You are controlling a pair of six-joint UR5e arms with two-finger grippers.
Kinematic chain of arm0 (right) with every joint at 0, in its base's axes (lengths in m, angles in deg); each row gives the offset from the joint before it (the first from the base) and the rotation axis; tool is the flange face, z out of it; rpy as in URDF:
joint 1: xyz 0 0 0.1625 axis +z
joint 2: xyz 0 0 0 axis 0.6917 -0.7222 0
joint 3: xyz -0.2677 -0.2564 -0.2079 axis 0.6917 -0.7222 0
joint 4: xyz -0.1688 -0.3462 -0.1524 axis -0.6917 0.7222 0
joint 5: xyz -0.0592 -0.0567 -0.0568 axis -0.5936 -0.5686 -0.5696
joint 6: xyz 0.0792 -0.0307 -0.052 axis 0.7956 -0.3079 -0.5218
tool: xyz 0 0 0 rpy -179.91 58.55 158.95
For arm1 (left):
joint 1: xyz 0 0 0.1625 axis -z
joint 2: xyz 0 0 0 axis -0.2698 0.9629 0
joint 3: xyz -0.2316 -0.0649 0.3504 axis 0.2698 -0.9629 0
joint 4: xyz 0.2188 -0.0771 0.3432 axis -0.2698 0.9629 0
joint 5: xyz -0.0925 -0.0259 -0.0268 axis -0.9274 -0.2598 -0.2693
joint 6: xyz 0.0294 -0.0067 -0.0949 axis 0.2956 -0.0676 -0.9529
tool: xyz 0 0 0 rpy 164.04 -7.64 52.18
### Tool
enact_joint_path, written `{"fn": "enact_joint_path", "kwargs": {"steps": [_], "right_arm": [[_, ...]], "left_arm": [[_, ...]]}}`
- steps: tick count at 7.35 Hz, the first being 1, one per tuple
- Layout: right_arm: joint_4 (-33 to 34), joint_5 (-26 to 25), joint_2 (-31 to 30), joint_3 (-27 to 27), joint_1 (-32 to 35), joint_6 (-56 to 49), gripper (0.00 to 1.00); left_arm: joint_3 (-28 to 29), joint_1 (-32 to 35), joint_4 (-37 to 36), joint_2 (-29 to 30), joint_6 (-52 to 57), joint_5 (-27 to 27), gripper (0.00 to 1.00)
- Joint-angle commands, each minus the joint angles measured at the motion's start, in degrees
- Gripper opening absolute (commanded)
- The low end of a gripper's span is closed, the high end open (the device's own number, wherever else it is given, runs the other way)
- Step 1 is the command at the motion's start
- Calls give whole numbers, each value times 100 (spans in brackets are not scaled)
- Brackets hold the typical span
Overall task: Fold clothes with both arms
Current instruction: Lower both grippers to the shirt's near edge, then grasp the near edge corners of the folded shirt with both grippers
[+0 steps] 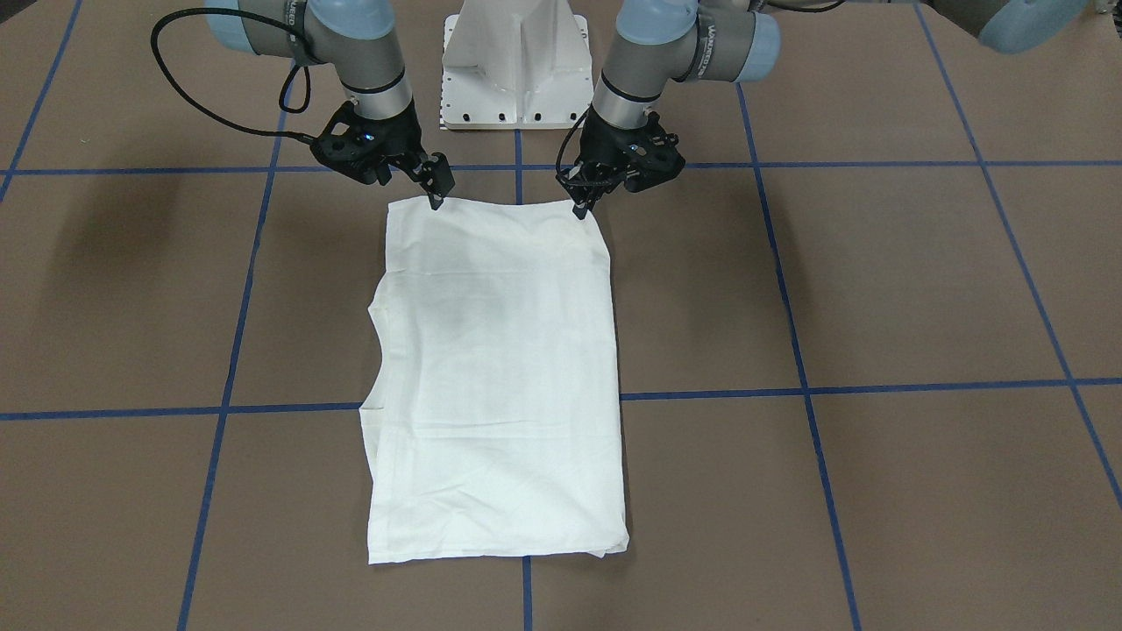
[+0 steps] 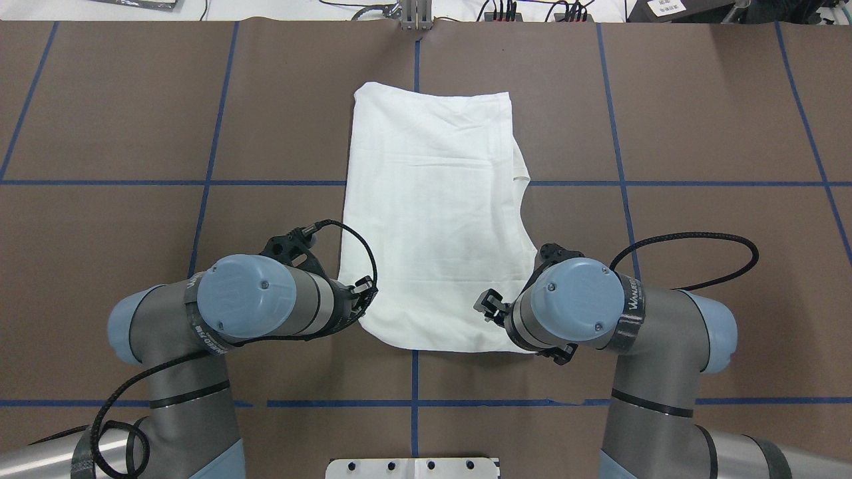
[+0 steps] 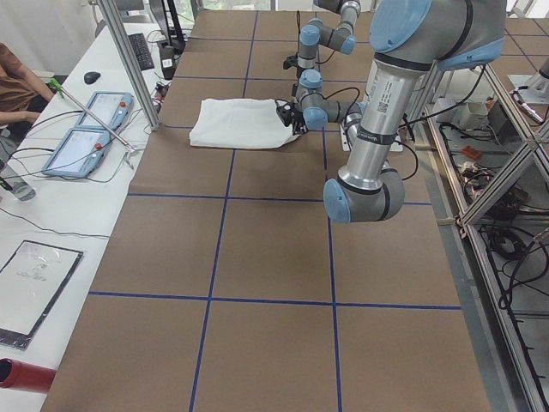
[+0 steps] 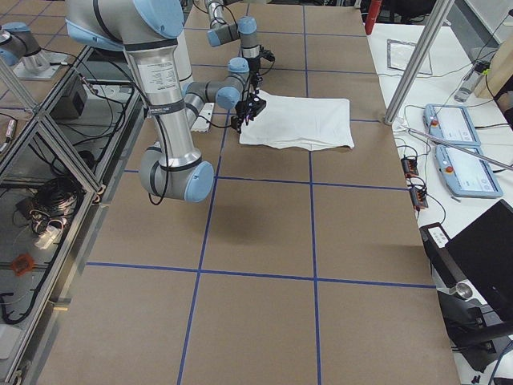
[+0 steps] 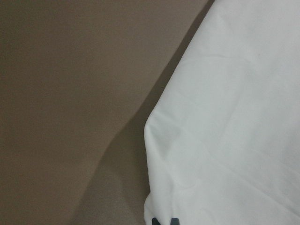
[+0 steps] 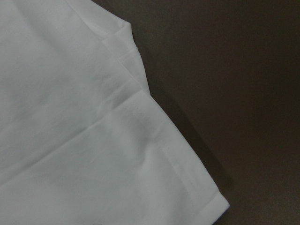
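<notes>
White T-shirt (image 1: 500, 368) lies as a long strip at the table's (image 1: 877, 289) middle. Left gripper (image 1: 581, 209) and right gripper (image 1: 436, 200) each pinch a corner of its near end, jaws closed on cloth. Its long axis stretches straight away from them.

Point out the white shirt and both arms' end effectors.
white cotton T-shirt (image 1: 500, 368), front-facing view, fabric centre
left black end effector (image 1: 579, 210), front-facing view, between fingertips
right black end effector (image 1: 436, 202), front-facing view, between fingertips

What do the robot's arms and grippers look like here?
The left arm and right arm match: grey-and-silver tubes, light blue joint caps, a dark lettered band near the wrist, black braided cable. The left gripper and right gripper are black, with two thin fingers.
</notes>
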Motion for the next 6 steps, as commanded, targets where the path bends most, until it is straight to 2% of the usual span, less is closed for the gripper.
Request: {"fn": "enact_joint_path", "kwargs": {"steps": [1, 3, 6], "right_arm": [[-300, 9, 23, -381, -62, 55, 100], [-635, 1, 24, -593, -176, 81, 100], [-574, -8, -20, -594, -291, 187, 100]], "left_arm": [[-29, 0, 5, 3, 0, 0, 0], [-38, 0, -4, 3, 0, 9, 0], [-38, 0, -4, 3, 0, 9, 0]]}}
